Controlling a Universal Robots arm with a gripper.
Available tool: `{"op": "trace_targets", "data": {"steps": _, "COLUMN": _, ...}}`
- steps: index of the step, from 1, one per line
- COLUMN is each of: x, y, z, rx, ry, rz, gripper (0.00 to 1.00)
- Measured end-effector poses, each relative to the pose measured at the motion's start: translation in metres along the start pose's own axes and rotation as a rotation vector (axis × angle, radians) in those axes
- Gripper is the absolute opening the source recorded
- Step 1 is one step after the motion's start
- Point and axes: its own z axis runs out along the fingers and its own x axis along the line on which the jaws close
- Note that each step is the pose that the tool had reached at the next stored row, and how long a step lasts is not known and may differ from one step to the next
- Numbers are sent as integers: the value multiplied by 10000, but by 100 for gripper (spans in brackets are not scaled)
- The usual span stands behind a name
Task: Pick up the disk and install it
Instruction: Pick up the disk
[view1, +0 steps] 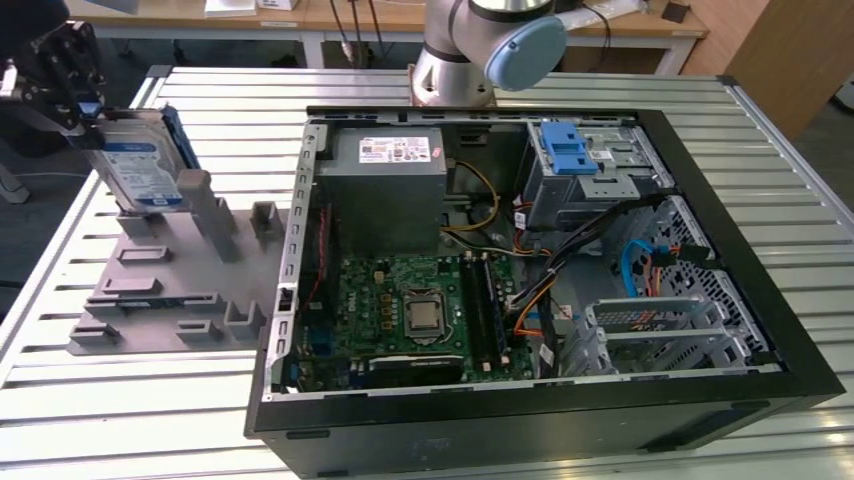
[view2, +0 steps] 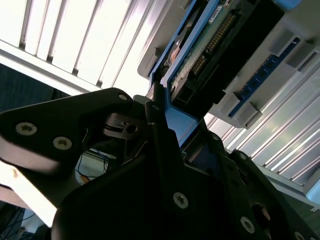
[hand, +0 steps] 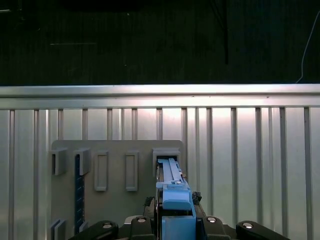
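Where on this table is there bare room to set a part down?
Bare table slats: the exterior view's lower left, between holder and table edge; also right of the case. Crowded: the case's inside, and the holder's end where the claw grips the disk.

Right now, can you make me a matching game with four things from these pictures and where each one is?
Things
1. the disk
2. the grey box with a white sticker
3. the metal cage with a blue latch
4. the green circuit board

Places
A. lying flat on the bottom of the computer case
B. in the case's back corner, at the exterior view's right
C. standing upright on the grey holder outside the case, with the gripper clamped on its top
D. at the back of the case, towards the exterior view's left

Pairs: 1-C, 2-D, 3-B, 4-A
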Motion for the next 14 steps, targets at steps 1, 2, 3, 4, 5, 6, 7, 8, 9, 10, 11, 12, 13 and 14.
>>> {"op": "trace_targets", "data": {"steps": 1, "x": 0, "y": 0, "z": -6, "rx": 1, "ry": 0, "rz": 0, "gripper": 36}}
{"op": "trace_targets", "data": {"steps": 2, "x": 0, "y": 0, "z": -13, "rx": 0, "ry": 1, "rz": 0, "gripper": 36}}
{"op": "trace_targets", "data": {"steps": 3, "x": 0, "y": 1, "z": -24, "rx": 1, "ry": 0, "rz": 0, "gripper": 36}}
{"op": "trace_targets", "data": {"steps": 4, "x": 0, "y": 0, "z": -29, "rx": 2, "ry": 0, "rz": 0, "gripper": 36}}
{"op": "trace_targets", "data": {"steps": 5, "x": 0, "y": 0, "z": -33, "rx": 1, "ry": 0, "rz": 0, "gripper": 36}}
{"op": "trace_targets", "data": {"steps": 6, "x": 0, "y": 0, "z": -38, "rx": 1, "ry": 0, "rz": 0, "gripper": 36}}
{"op": "trace_targets", "data": {"steps": 7, "x": 0, "y": 1, "z": -42, "rx": 2, "ry": 0, "rz": 0, "gripper": 36}}
{"op": "trace_targets", "data": {"steps": 8, "x": 0, "y": 1, "z": -45, "rx": 2, "ry": -1, "rz": 0, "gripper": 36}}
{"op": "trace_targets", "data": {"steps": 9, "x": 0, "y": 1, "z": -47, "rx": 3, "ry": -1, "rz": 0, "gripper": 36}}
{"op": "trace_targets", "data": {"steps": 10, "x": 0, "y": 1, "z": -50, "rx": 3, "ry": -1, "rz": 0, "gripper": 36}}
{"op": "trace_targets", "data": {"steps": 11, "x": 0, "y": 1, "z": -54, "rx": 1, "ry": 0, "rz": 0, "gripper": 36}}
{"op": "trace_targets", "data": {"steps": 12, "x": 0, "y": 1, "z": -57, "rx": 1, "ry": 0, "rz": 0, "gripper": 36}}
{"op": "trace_targets", "data": {"steps": 13, "x": 0, "y": 1, "z": -60, "rx": 1, "ry": 0, "rz": 0, "gripper": 36}}
{"op": "trace_targets", "data": {"steps": 14, "x": 0, "y": 1, "z": -64, "rx": 1, "ry": 0, "rz": 0, "gripper": 36}}
